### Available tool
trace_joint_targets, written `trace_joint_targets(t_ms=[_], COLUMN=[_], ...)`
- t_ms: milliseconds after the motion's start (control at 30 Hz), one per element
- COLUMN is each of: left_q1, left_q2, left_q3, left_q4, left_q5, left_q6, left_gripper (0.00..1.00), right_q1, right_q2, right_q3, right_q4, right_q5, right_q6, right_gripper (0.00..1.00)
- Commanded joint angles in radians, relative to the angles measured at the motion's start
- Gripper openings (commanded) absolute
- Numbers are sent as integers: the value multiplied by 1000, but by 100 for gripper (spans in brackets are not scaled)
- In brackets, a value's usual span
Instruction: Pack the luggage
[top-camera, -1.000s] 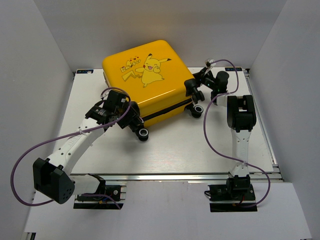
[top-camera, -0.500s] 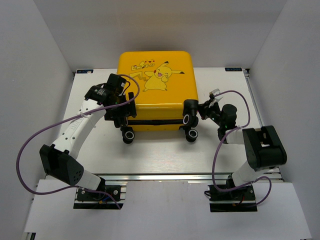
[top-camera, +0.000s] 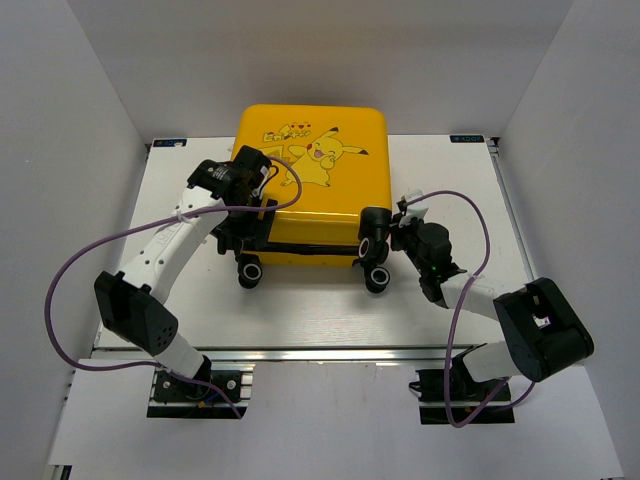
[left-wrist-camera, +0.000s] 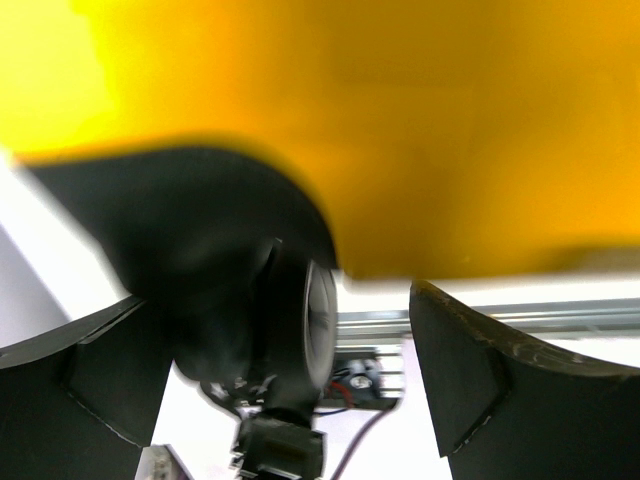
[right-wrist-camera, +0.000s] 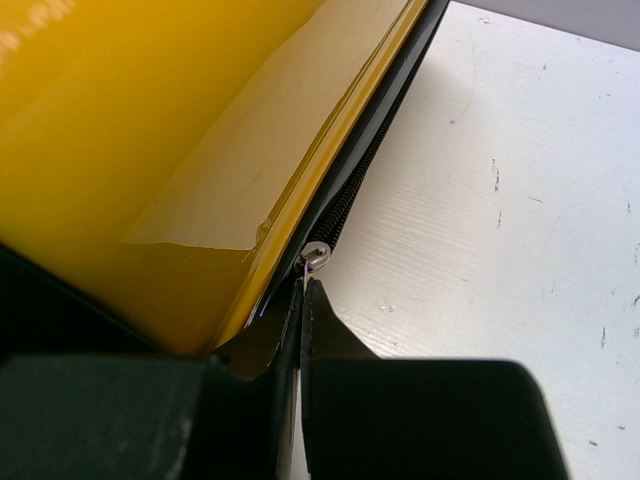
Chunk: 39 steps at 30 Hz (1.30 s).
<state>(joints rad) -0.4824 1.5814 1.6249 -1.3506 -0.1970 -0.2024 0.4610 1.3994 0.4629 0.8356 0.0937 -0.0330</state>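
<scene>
Since 1 s ago the luggage (top-camera: 312, 170) has swung square, lid shut, at mid-back of the surface (top-camera: 320, 310). R gripper (right-wrist-camera: 303, 290) is now pinched closed on the zipper pull (right-wrist-camera: 317, 256); L gripper (left-wrist-camera: 280, 340) is spread wide around the near-left wheel (left-wrist-camera: 300, 315). I read zip-up as the next step.

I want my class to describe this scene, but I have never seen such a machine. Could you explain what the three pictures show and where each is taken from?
These are two thin robot arms bolted at the near edge of a white table. The wide picture comes from a fixed camera above and behind them. The other two come from a camera on each wrist, looking past that arm's own hand. On the table lies a closed yellow suitcase with a cartoon print, flat, its wheels toward the arms. The left hand is open, with a blurred black wheel between its fingers. The right hand is shut and seems to pinch the small metal zipper pull at the suitcase's edge.
</scene>
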Motion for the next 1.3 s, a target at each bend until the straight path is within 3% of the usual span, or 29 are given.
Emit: trace_joint_targets(t_ms=[0,67,100,200,233,367,400,533,633,833,1000,1167,1267], left_q1=[-163,-163,-163,-141,-140,-163,-163,-174,-212,-260,-295,-314,-323], left_q2=[-151,-188,-202,-247,-267,-334,-333,-269,-193,-231,-158,-162,-163], left_q3=[107,110,122,118,93,7,-2,-94,-140,-210,-226,-267,-324], left_q4=[260,187,144,-61,-62,89,172,321,360,412,386,337,320], left_q5=[242,139,23,-183,-203,-17,108,394,502,447,374,228,214], left_q6=[-34,-86,-112,-306,-316,-273,-232,-143,-88,-32,-37,-63,-86], left_gripper=[98,98,98,98,98,98,98,98,98,98,98,97,95], right_q1=[223,225,223,220,222,226,226,249,265,277,277,269,266], right_q2=[-48,-46,-45,-48,-50,-45,-42,-27,-2,27,32,10,-11], right_q3=[25,25,25,31,31,43,49,75,92,111,112,91,89], right_q4=[165,163,163,157,157,148,139,138,155,154,149,163,142], right_q5=[-333,-304,-281,-247,-244,-291,-302,-338,-338,-327,-292,-185,-117], right_q6=[8,5,4,7,5,8,10,24,50,68,79,119,120], right_gripper=[0,0,0,0,0,0,0,0,0,0,0,0,0])
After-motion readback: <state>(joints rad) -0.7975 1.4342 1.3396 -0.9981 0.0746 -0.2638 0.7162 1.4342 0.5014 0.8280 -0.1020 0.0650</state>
